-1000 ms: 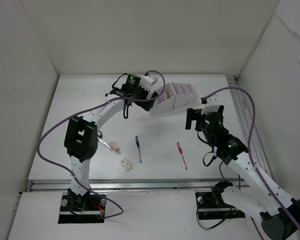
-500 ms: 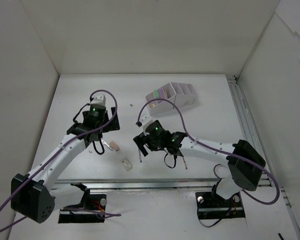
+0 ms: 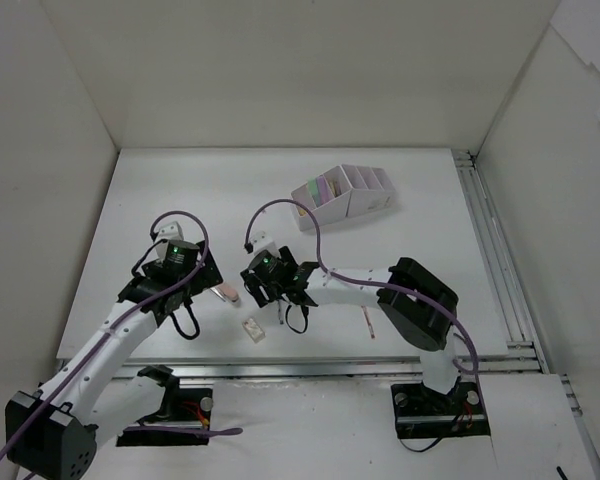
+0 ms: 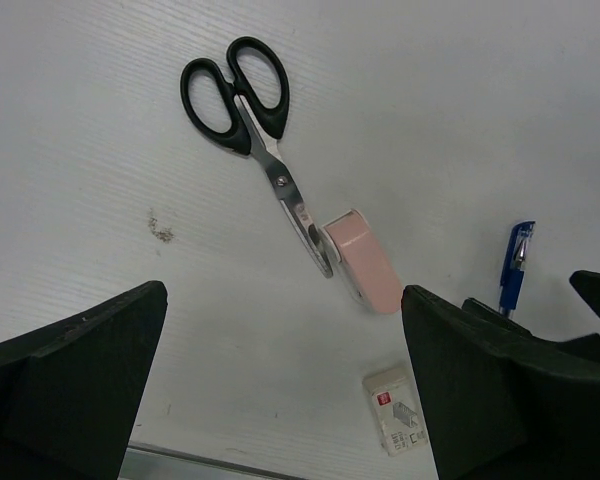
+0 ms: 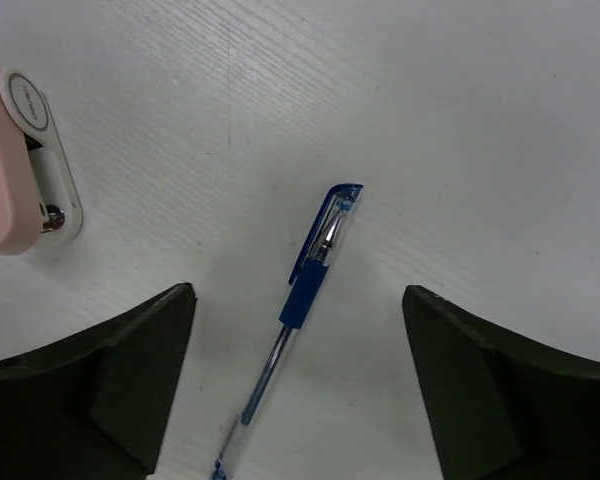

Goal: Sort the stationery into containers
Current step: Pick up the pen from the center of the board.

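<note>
Black-handled scissors lie on the white table, their blade tips touching a small pink stapler-like piece. My left gripper hovers open and empty just left of them, its fingers wide apart. A blue pen lies flat between the open fingers of my right gripper, which is low over it and not touching it. A red pen lies to the right. The white and pale-lilac organizer stands at the back.
A small pale box with a red label lies near the front edge, also seen in the top view. The pink piece is left of the blue pen. White walls enclose the table on three sides.
Both arms have swept back from the organizer toward the front. The left gripper now hangs beside the scissors, and the right gripper has moved left and settled over the blue pen.
</note>
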Robot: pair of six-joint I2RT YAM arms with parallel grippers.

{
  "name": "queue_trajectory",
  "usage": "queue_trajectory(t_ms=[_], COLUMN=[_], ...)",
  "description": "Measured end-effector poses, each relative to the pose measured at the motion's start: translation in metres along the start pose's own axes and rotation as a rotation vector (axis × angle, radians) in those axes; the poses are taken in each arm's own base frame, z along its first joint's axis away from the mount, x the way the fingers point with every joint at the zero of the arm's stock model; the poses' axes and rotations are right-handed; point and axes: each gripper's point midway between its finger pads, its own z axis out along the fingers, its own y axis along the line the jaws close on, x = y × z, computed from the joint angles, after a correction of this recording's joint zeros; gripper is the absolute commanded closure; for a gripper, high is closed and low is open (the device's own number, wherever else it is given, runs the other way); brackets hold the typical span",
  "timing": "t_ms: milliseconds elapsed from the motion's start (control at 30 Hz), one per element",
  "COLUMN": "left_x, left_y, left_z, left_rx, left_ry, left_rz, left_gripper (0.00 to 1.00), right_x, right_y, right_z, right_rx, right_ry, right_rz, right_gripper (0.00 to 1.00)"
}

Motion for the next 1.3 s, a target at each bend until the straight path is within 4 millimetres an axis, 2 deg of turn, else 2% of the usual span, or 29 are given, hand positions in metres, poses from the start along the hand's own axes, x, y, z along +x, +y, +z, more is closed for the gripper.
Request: queue_trajectory(t_ms=[67, 100, 167, 200, 533, 633, 800, 967, 1033, 1100, 1200, 1300], left_x=[-0.002, -0.003, -0.006, -0.007, -0.009, -0.010, -0.006, -0.010, -0.014, -0.017, -0.021, -0.023], left_y=[0.002, 0.003, 0.004, 0.004, 0.010, 0.012, 0.016, 0.016, 0.015, 0.014, 0.016, 0.018], left_z=[-0.003, -0.004, -0.006, -0.007, -0.010, -0.010, -0.006, -0.007, -0.008, -0.008, -0.006, -0.005], left_rx=[0.000, 0.000, 0.001, 0.001, -0.017, -0.027, -0.057, -0.064, -0.062, -0.061, -0.067, -0.070], left_ry=[-0.014, -0.020, -0.033, -0.038, -0.057, -0.059, -0.045, -0.048, -0.053, -0.056, -0.054, -0.050], left_rz=[-0.016, -0.022, -0.029, -0.033, -0.037, -0.035, -0.024, -0.022, -0.026, -0.027, -0.029, -0.033], left_gripper=[0.01, 0.00, 0.01, 0.00, 0.01, 0.01, 0.00, 0.00, 0.01, 0.00, 0.00, 0.00], right_x=[0.003, 0.005, 0.009, 0.009, 0.011, 0.008, 0.007, -0.003, -0.012, -0.035, -0.086, -0.142], right_y=[0.003, 0.003, 0.002, 0.001, -0.010, -0.009, -0.010, -0.027, -0.038, -0.053, -0.087, -0.134], right_z=[0.007, 0.011, 0.016, 0.018, 0.016, 0.017, 0.018, 0.015, 0.004, -0.014, -0.043, -0.075], right_rx=[0.012, 0.020, 0.038, 0.050, 0.118, 0.114, 0.094, 0.068, 0.042, 0.002, -0.025, 0.012], right_ry=[0.013, 0.021, 0.034, 0.034, 0.051, 0.051, 0.060, 0.033, -0.011, -0.098, -0.280, -0.484], right_rz=[0.000, 0.001, 0.003, 0.010, 0.022, 0.019, 0.029, 0.039, 0.048, 0.074, 0.110, 0.114], right_gripper=[0.38, 0.53, 0.68, 0.71, 0.88, 1.00, 1.00, 1.00, 1.00, 1.00, 1.00, 1.00])
